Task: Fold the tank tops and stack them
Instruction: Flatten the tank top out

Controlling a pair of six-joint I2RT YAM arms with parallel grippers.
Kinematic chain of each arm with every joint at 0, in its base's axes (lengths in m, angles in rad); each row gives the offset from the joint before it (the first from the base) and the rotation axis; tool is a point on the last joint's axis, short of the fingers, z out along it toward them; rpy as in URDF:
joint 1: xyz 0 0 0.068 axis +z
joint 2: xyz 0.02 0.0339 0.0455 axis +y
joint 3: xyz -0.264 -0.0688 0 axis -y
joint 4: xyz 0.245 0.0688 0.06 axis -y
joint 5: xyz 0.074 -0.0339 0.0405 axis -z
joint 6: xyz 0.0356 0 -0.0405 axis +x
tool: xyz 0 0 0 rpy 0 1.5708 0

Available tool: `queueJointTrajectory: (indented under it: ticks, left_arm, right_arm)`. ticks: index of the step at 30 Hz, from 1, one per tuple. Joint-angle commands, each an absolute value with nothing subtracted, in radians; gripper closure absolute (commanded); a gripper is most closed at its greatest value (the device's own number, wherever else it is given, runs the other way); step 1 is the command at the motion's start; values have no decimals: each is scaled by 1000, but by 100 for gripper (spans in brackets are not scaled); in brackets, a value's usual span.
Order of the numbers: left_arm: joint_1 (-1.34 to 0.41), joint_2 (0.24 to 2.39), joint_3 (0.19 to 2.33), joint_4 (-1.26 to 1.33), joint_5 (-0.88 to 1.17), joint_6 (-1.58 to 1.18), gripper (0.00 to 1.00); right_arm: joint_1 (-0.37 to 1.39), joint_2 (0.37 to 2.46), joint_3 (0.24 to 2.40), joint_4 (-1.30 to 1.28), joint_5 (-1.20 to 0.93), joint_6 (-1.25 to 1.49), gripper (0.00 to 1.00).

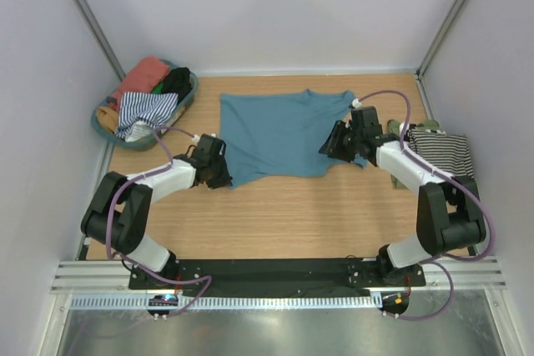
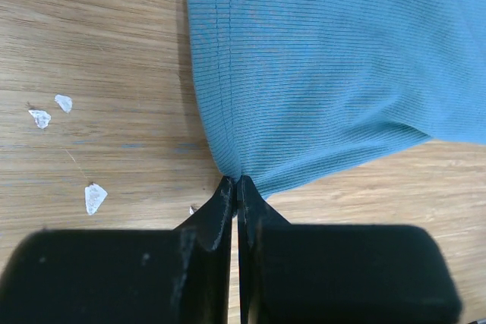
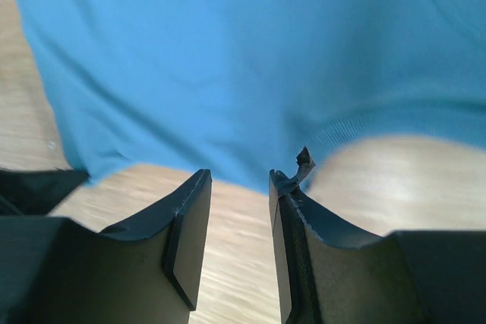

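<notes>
Teal blue ribbed tank top (image 1: pixel 279 131) lies spread flat on the wooden table (image 1: pixel 292 214), mid-table towards the far side. Its long axis looks left-right, with the stitched hem edge on the left. Left gripper (image 2: pixel 234 184) is clamped shut on the near-left hem corner, and the cloth is puckered into the jaws. Right gripper (image 3: pixel 239 180) sits at the top's near-right edge with the jaws partly apart and nothing between them. The cloth edge starts just past its fingertips, towards the far side. My read is that the right arm needs a pinch on that right corner to match the left before any fold. A folded black-and-white striped top (image 1: pixel 440 149) lies at the right table edge, beside the right arm and likely the stack spot. More unfolded tops (image 1: pixel 148 89) sit in the round teal basket (image 1: pixel 104 127) at far left.
</notes>
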State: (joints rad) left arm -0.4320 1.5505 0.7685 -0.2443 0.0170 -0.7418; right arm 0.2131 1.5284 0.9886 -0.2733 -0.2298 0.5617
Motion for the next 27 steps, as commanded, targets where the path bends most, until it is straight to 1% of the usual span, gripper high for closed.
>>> queueJointTrajectory:
  ticks: [1, 5, 9, 14, 20, 21, 23, 24, 27]
  left_arm:
    - [-434, 1545, 770, -284, 54, -703, 100]
    - [-436, 1532, 758, -275, 61, -700, 100]
    - [-434, 1509, 753, -285, 38, -692, 100]
    - [-434, 1486, 747, -296, 23, -690, 100]
    - [-434, 1479, 742, -310, 8, -684, 100]
    - [-434, 1482, 742, -313, 9, -683, 100]
    - [-434, 1482, 742, -316, -20, -683, 100]
    - [-434, 1482, 744, -319, -23, -681, 100]
    - [-434, 1477, 744, -336, -46, -681, 100]
  right_arm:
    - [212, 1434, 878, -261, -176, 574, 56]
    - [244, 1397, 818, -276, -150, 531, 52]
    - [244, 1434, 776, -236, -163, 517, 46]
    - [247, 1488, 781, -178, -199, 526, 49]
    - [267, 1552, 802, -146, -236, 541, 56]
    - [270, 1558, 802, -144, -239, 541, 61]
    - [270, 1571, 796, -144, -250, 543, 66]
    - [270, 1569, 795, -141, -250, 545, 78]
    - [272, 1552, 792, -172, -186, 546, 98]
